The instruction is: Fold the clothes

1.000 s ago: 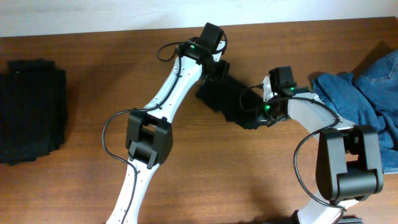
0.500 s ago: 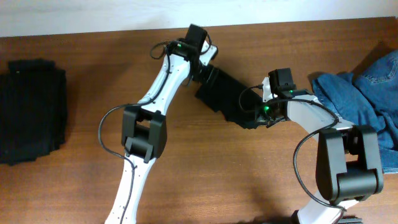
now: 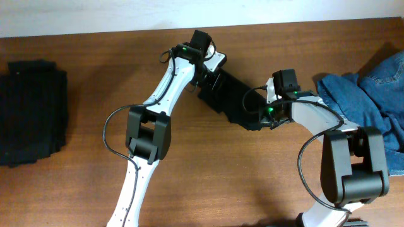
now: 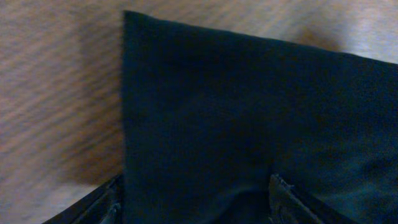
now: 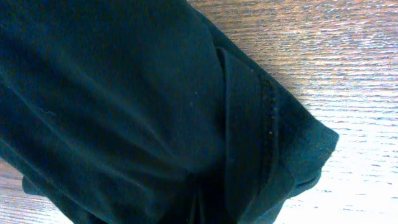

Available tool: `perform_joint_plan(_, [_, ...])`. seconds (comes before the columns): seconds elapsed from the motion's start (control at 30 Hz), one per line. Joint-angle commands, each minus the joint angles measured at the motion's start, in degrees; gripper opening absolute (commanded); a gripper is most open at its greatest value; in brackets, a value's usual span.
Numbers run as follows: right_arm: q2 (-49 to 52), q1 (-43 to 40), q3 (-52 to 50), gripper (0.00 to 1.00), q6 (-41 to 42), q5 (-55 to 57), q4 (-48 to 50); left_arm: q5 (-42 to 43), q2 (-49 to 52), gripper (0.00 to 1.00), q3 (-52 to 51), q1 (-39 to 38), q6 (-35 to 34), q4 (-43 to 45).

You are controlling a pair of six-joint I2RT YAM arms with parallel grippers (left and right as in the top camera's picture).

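1. Right hand [image 3: 260,115]: pressed together, pinching the near end of the black garment [image 3: 230,94]. In the right wrist view the cloth fills most of the frame, with its folds gathering toward the hand and a hemmed corner lying on the wood just beyond.
2. Black garment: a narrow folded strip, flat on the tabletop [image 3: 208,164], stretched between the two hands and touching both.
3. Left hand [image 3: 211,68]: spread, over the far end of the same garment. Its fingers [image 4: 283,196] stand apart, one at the cloth's edge and the other over it, and a straight folded edge runs ahead of them.
4. Folded black stack [image 3: 31,110]: dark cloth, squared off, well apart from the left hand on its outer side.
5. Blue denim heap [image 3: 379,88]: crumpled, near the right hand on its outer side, reaching the tabletop edge.
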Motion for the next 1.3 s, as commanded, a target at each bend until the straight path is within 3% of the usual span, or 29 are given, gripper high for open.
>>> perform_joint_plan(0.0, [0.7, 0.5, -1.4, 0.04, 0.1, -1.1, 0.2, 3.9, 3.1, 0.71, 0.4, -0.3, 0.8, -1.9])
perform_joint_plan(0.17, [0.7, 0.5, -1.4, 0.04, 0.1, -1.1, 0.2, 3.7, 3.1, 0.70, 0.4, -0.3, 1.6, -4.8])
perform_joint_plan(0.23, [0.7, 0.5, -1.4, 0.04, 0.1, -1.1, 0.3, 3.7, 3.1, 0.65, 0.4, -0.3, 2.6, -5.5])
perform_joint_plan(0.3, [0.7, 0.5, -1.4, 0.04, 0.1, -1.1, 0.3, 3.7, 3.1, 0.48, 0.4, -0.3, 2.7, -5.6])
perform_joint_plan(0.37, [0.7, 0.5, -1.4, 0.05, 0.1, -1.1, 0.3, 3.7, 3.1, 0.16, 0.4, -0.3, 2.7, -5.4])
perform_joint_plan(0.43, [0.7, 0.5, -1.4, 0.13, 0.1, -1.2, 0.5, 3.7, 3.1, 0.00, 0.4, -0.2, 2.7, -5.3])
perform_joint_plan(0.53, [0.0, 0.4, 0.0, 0.24, 0.0, -2.2, -0.2, 3.7, 3.1, 0.01, 0.4, 0.2, 2.7, -5.6])
perform_joint_plan(0.63, [-3.1, 0.4, 5.2, 0.45, -1.8, -5.5, -3.7, 3.6, 3.1, 0.01, 1.7, 0.8, 2.7, -7.2])
perform_joint_plan(0.73, [-6.8, 0.4, 12.1, 0.74, -2.8, -6.0, -8.3, 3.5, 3.1, 0.01, 5.1, 1.8, 2.7, -9.4])
perform_joint_plan(0.77, [-7.6, 0.3, 14.2, 0.77, -2.8, -5.1, -10.0, 3.4, 3.1, 0.01, 6.6, 2.2, 2.7, -10.3])
perform_joint_plan(0.87, [-9.7, 0.3, 19.1, 0.81, -2.8, -2.2, -15.6, 0.6, 3.1, 0.00, 14.7, 3.9, 2.6, -15.3])
perform_joint_plan(1.13, [-9.7, 0.3, 19.5, 0.83, -0.4, 5.2, -22.8, -15.2, 3.1, 0.01, 37.1, 7.9, 0.5, -29.8])
perform_joint_plan(1.27, [-9.7, 0.3, 19.2, 0.84, -0.4, 5.2, -22.9, -22.9, -1.3, 0.01, 38.1, 8.3, -1.4, -32.0])
